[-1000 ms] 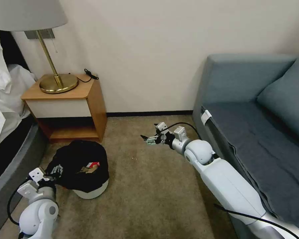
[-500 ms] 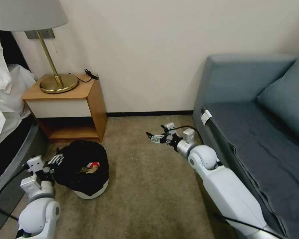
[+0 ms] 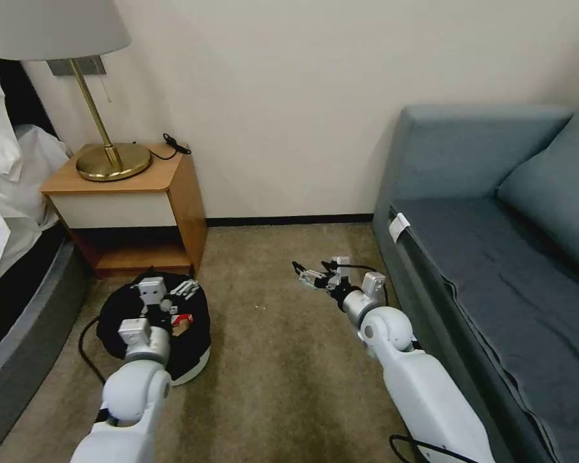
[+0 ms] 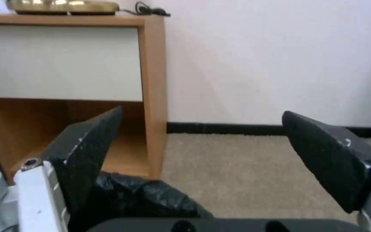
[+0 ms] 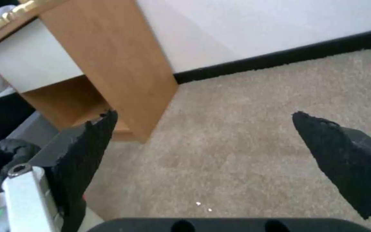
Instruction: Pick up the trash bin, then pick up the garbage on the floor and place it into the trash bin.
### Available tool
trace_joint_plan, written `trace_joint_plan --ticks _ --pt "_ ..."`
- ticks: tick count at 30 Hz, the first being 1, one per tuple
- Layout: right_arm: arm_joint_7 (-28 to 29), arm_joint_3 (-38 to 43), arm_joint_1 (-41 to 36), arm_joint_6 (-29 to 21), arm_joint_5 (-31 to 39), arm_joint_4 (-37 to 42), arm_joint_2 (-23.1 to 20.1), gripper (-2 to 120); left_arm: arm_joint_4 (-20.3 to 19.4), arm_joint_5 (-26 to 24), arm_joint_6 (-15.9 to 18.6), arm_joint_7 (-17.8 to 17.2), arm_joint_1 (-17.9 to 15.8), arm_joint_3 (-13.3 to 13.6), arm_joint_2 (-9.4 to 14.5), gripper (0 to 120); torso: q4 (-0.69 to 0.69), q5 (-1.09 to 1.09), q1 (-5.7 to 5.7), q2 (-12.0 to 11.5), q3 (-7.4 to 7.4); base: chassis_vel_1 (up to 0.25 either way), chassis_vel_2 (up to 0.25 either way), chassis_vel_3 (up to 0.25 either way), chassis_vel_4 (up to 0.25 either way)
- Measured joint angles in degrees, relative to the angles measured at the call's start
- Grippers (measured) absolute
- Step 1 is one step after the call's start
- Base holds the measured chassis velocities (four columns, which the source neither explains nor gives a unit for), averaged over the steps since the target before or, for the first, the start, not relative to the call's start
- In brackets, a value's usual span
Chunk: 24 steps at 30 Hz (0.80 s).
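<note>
The bin (image 3: pixel 190 366) stands on the carpet (image 3: pixel 289 373) beside a nightstand (image 3: pixel 135 206), litter (image 3: pixel 181 321) inside. The left gripper (image 3: pixel 185 288) hovers over its rim, fingers apart and empty. The right gripper (image 3: pixel 307 275), also spread and empty, hangs above bare carpet near a sofa (image 3: pixel 495 257).
</note>
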Motion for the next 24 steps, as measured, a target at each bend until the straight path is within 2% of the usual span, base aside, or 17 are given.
trace_joint_plan --ticks 6,24 --pt "-1.6 0.4 0.3 3.1 -1.8 -3.5 1.8 100 2.1 1.4 -0.4 -0.9 -0.2 0.3 -0.2 100 0.01 0.00 0.00 0.0 0.00 0.000 0.000 0.000 0.000" --pt "-1.8 1.3 0.5 3.7 -3.0 -5.0 3.0 100 2.6 1.4 -0.4 -1.7 -0.2 -0.2 0.0 100 0.01 0.00 0.00 0.0 0.00 0.000 0.000 0.000 0.000"
